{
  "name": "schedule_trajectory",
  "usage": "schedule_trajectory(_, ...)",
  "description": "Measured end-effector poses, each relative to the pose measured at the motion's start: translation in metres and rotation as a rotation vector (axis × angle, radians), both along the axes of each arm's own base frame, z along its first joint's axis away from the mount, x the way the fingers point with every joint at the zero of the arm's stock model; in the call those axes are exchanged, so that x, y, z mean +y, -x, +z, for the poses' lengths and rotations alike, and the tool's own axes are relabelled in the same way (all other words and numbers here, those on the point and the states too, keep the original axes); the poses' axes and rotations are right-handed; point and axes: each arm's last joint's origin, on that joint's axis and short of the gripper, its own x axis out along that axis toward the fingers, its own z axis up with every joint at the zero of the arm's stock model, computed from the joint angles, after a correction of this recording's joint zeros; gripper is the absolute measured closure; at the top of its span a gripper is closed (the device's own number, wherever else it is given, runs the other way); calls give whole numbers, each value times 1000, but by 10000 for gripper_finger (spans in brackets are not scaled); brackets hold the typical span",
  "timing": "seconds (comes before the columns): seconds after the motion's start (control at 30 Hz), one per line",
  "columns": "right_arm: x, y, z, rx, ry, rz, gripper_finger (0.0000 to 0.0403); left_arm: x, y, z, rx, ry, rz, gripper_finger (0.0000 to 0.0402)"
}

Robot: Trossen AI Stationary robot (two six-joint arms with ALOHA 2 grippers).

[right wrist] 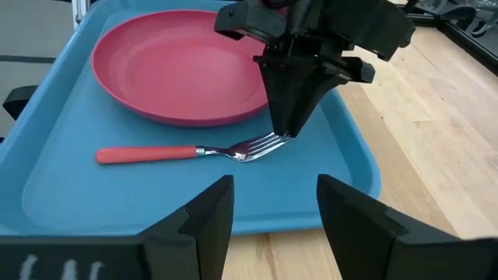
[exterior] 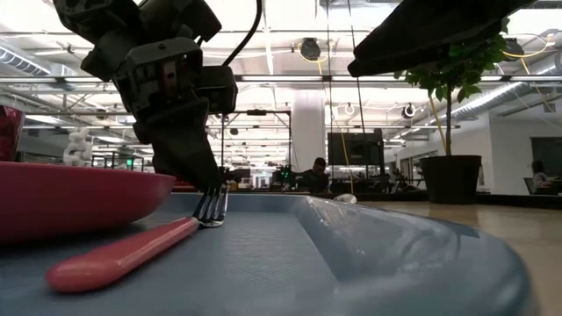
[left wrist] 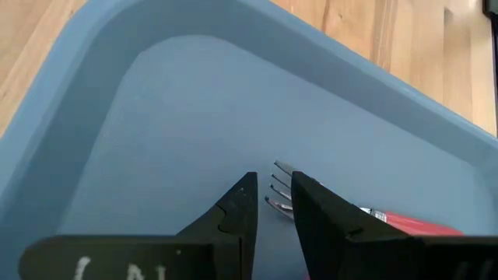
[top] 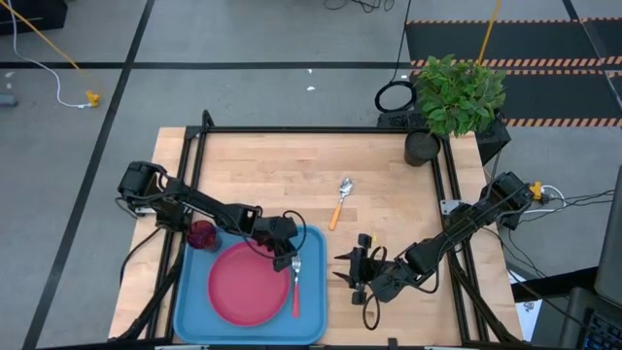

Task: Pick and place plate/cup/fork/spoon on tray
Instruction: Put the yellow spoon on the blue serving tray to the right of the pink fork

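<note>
Evidently the fork step is ending: the left gripper [right wrist: 286, 134], jaws slightly parted, stands on the tines of the red-handled metal fork [right wrist: 187, 152], which lies flat in the light blue plastic tray [right wrist: 47, 183] beside the pink-red round plate [right wrist: 175, 66]. Next comes the orange-handled spoon [top: 339, 202], beyond the right gripper [top: 350, 268], whose jaws are spread.

Light wooden table [top: 282, 170] on grey floor [top: 243, 39] crossed by dark lines. Potted plant [top: 457, 97] at far right table corner. Hazard-striped black mat [top: 525, 49] beyond. Ceiling strip lights [exterior: 290, 79] lit; white column [exterior: 307, 132] far back.
</note>
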Motion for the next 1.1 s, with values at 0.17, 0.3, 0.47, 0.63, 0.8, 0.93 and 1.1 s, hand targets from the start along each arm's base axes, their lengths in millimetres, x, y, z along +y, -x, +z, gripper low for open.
schedule_trajectory(0.17,0,0,0,1,3,1,227,4,1,8,-20,8,9,320)
schedule_trajectory(0.3,0,0,0,1,5,2,227,9,5,20,-37,2,14,320)
schedule_trajectory(0.47,-1,-1,1,-4,9,2,227,12,9,41,-130,-26,-9,320)
schedule_trajectory(0.63,-8,-6,1,-10,4,-24,227,14,16,63,-223,-69,-23,321)
schedule_trajectory(0.8,-23,-15,4,-44,-1,-101,227,20,30,96,-360,-182,9,321)
schedule_trajectory(0.93,-46,-25,6,-50,-8,-181,227,29,43,121,-466,-291,73,321)
schedule_trajectory(1.1,-86,-35,5,-19,-71,-315,227,45,55,140,-532,-360,146,321)
